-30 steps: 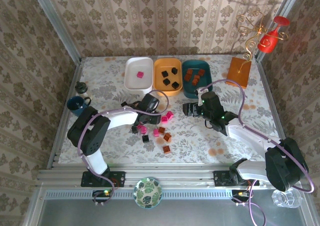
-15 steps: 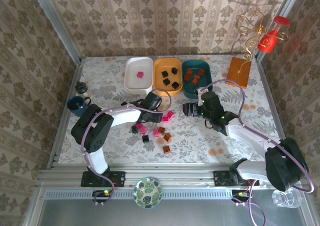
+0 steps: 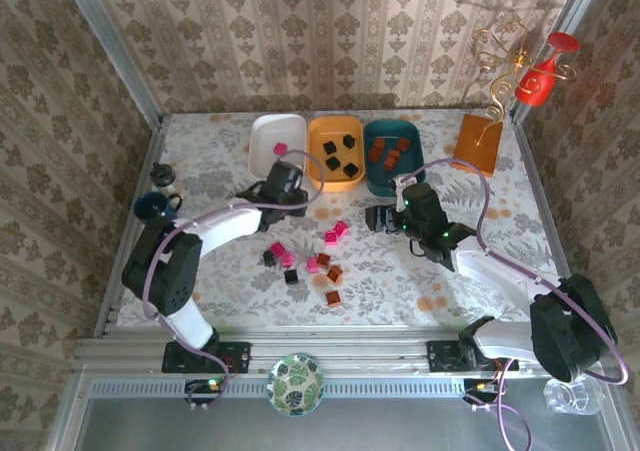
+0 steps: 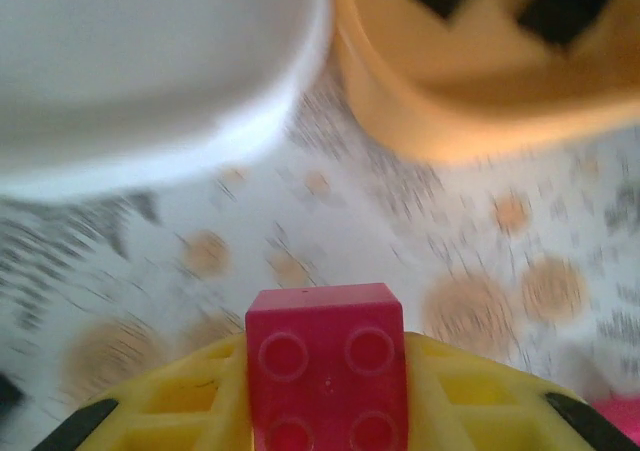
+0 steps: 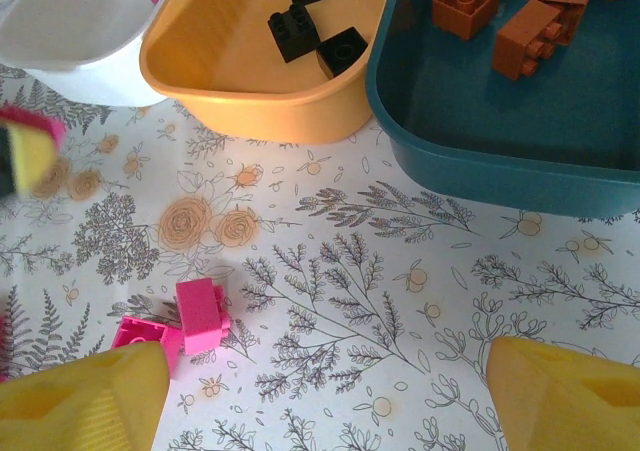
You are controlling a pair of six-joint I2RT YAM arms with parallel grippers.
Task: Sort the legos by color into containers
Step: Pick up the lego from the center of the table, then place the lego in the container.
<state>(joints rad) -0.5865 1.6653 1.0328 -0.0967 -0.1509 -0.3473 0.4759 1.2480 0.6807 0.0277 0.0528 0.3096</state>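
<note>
My left gripper (image 3: 283, 183) is shut on a pink lego (image 4: 328, 366), studs facing the camera, just in front of the white tray (image 3: 265, 133). That white tray (image 4: 150, 61) and the orange tray (image 4: 450, 101) lie close ahead, blurred. One pink lego (image 3: 280, 149) lies in the white tray. Black legos (image 3: 349, 142) sit in the orange tray (image 3: 312, 151), brown ones (image 3: 391, 152) in the teal tray (image 3: 385, 177). Several loose legos (image 3: 310, 263) in pink, black and brown lie mid-table. My right gripper (image 3: 378, 217) hangs open above the cloth, right of a pink lego (image 5: 200, 316).
A dark blue mug (image 3: 152, 209) and a small bottle (image 3: 163, 177) stand at the left edge. An orange stand with gold wire (image 3: 476, 143) and a red glass (image 3: 540, 76) are at the back right. A patterned dish (image 3: 296, 383) sits on the near rail.
My left gripper has closed on a pink lego, left the loose pile and moved back-left to the front of the white tray. The right arm has not moved.
</note>
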